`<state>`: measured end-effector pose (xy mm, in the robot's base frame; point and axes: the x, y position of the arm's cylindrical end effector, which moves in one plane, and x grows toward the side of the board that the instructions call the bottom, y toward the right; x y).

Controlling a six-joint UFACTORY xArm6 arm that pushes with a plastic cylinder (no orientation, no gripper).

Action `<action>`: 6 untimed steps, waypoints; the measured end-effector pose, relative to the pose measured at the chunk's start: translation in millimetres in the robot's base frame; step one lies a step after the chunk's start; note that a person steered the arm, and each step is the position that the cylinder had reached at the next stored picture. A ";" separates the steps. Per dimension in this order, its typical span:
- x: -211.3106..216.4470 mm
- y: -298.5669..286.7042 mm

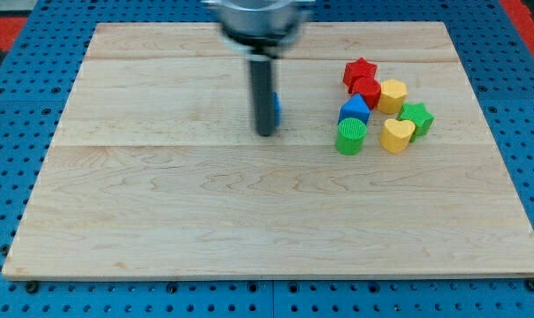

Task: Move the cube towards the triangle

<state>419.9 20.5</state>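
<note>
My rod comes down from the view's top and my tip (pixel 266 133) rests on the board left of centre. A blue cube (pixel 275 108) sits right behind the rod, mostly hidden, only its right edge showing; it looks to be touching the rod. The blue triangle (pixel 355 108) lies to the view's right of the cube, in a cluster of blocks.
Around the triangle sit a red star (pixel 360 71), a red block (pixel 368 90), a yellow hexagon (pixel 392 94), a green star (pixel 416 117), a yellow heart (pixel 397 134) and a green cylinder (pixel 350 136). The wooden board (pixel 161 212) lies on a blue pegboard.
</note>
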 end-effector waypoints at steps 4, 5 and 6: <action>-8.9 -6.6; -35.5 -38.1; -55.7 -42.3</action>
